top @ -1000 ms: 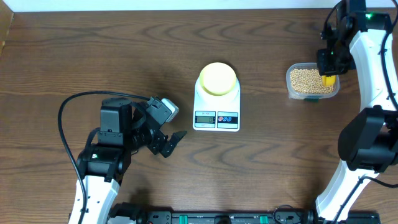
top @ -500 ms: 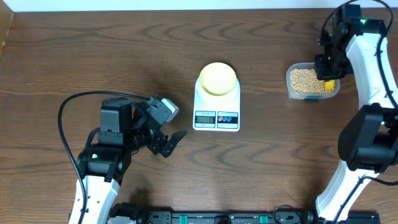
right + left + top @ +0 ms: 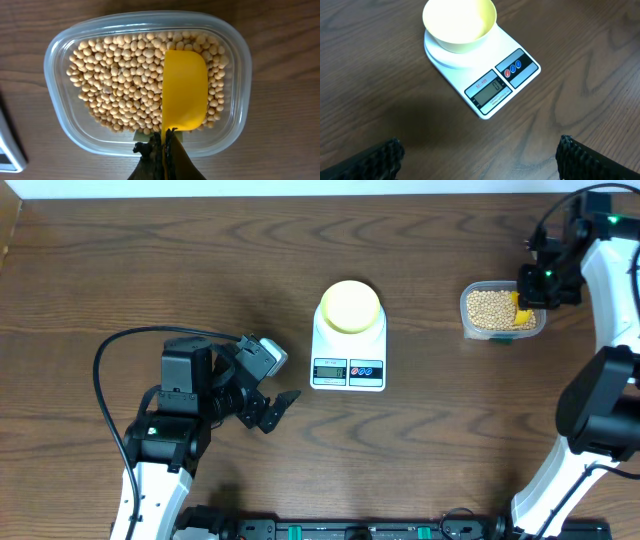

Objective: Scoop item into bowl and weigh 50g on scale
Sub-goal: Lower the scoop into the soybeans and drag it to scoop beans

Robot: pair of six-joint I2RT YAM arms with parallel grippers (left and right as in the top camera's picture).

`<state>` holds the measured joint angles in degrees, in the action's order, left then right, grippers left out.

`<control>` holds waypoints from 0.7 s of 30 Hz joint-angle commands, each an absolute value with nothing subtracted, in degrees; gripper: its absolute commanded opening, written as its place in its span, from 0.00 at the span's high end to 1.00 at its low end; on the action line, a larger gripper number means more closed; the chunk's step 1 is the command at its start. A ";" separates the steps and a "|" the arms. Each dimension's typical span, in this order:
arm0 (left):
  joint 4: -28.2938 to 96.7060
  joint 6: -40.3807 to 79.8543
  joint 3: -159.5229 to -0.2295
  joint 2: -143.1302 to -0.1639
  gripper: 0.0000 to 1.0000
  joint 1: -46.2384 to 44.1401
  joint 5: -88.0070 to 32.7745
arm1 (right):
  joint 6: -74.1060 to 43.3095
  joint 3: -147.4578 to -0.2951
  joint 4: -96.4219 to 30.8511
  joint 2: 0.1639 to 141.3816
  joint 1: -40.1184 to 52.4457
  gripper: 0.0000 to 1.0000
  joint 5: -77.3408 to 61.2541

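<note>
Tan beans (image 3: 125,80) fill a clear plastic tub (image 3: 55,65), seen at the table's far right (image 3: 488,308). My right gripper (image 3: 165,137) is shut on the handle of a bright yellow scoop (image 3: 185,90), whose empty bowl lies over the beans on the tub's right side. In the overhead view the right gripper (image 3: 533,288) hangs over the tub's right end. The pale yellow bowl (image 3: 349,306) sits empty on the white scale (image 3: 349,365) at mid-table; both show in the left wrist view, bowl (image 3: 460,22) and scale (image 3: 502,85). My left gripper (image 3: 262,385) stands open left of the scale, holding nothing.
A black cable (image 3: 115,350) arches through the air from the left arm. The right arm's white links (image 3: 600,300) rise along the table's right edge. Bare wood lies between the scale and the tub.
The right gripper with the scoop has lowered slightly over the tub. The left arm has not moved.
</note>
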<state>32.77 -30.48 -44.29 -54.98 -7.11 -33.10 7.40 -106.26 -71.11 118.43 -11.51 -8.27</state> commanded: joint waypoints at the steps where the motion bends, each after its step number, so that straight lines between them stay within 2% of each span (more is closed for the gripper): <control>1: 32.69 -30.85 -44.88 -55.09 0.01 -6.76 -33.87 | 9.58 -105.58 -70.98 118.83 -13.61 0.99 -15.18; 7: 32.69 -30.85 -44.88 -55.09 0.01 -6.76 -33.87 | 11.90 -105.58 -71.57 120.42 -14.20 0.99 -21.21; 21: 32.69 -30.85 -44.88 -55.09 0.01 -6.76 -33.87 | 13.04 -105.56 -71.99 123.15 -13.52 0.99 -25.26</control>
